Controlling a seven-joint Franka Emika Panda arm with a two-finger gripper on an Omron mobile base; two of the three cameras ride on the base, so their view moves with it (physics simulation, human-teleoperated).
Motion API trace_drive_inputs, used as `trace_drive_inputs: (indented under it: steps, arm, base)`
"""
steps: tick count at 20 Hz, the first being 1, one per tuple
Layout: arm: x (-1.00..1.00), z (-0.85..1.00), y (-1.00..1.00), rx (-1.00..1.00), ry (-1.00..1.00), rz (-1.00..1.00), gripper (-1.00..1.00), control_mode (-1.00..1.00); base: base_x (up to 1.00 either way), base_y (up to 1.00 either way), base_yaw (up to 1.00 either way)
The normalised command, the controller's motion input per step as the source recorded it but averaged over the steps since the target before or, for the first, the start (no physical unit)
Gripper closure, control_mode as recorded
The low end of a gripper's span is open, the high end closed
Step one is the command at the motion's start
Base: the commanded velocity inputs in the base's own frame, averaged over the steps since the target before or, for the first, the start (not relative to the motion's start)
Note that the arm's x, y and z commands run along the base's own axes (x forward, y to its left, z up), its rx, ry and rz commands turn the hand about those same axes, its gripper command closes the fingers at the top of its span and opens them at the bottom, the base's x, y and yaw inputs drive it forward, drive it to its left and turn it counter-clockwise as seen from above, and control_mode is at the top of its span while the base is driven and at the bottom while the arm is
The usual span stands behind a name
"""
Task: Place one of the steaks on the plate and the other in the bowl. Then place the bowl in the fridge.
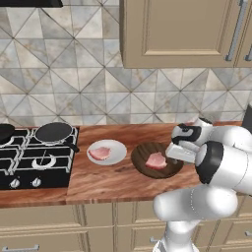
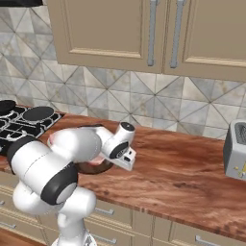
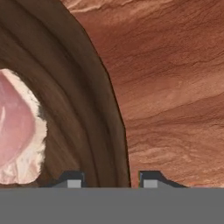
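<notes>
You see two pink-red steaks with paler edges: one (image 1: 100, 153) on the white plate (image 1: 117, 152), the other (image 1: 156, 160) in the dark brown bowl (image 1: 141, 155), which shows concentric rings. Both sit on a reddish-brown counter (image 1: 108, 179) with streaky wood grain. Left of the plate — a black stove (image 1: 29, 157); behind it, grey-beige triangle-patterned tiles (image 1: 74, 88) under beige cabinets (image 1: 177, 32).
</notes>
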Motion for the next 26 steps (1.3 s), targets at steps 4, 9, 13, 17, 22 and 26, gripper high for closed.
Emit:
trace_drive_inputs:
  steps: [4, 9, 13, 17, 22, 26]
  arm:
    - [-0.06, 0.03, 0.11, 0.01, 0.0, 0.0, 1.0, -1.0]
    - [-0.5, 0.51, -0.05, 0.1, -0.14, -0.12, 1.0, -1.0]
    - [-0.49, 0.49, 0.01, 0.17, -0.03, -0.23, 1.0, -1.0]
    - [-0.25, 0.63, 0.13, 0.13, 0.0, -0.39, 1.0, -1.0]
    - [-0.05, 0.78, 0.08, 0.0, 0.04, -0.46, 1.0, -1.0]
    - [-0.27, 0.21, 0.29, 0.03, 0.0, -0.54, 1.0, -1.0]
  base:
    - [0.0, 0.0, 0.0]
    - [0.0, 0.0, 0.0]
    - [0.0, 0.0, 0.0]
    - [0.0, 0.0, 0.0]
    - [0.0, 0.0, 0.0]
    - [0.0, 0.0, 0.0]
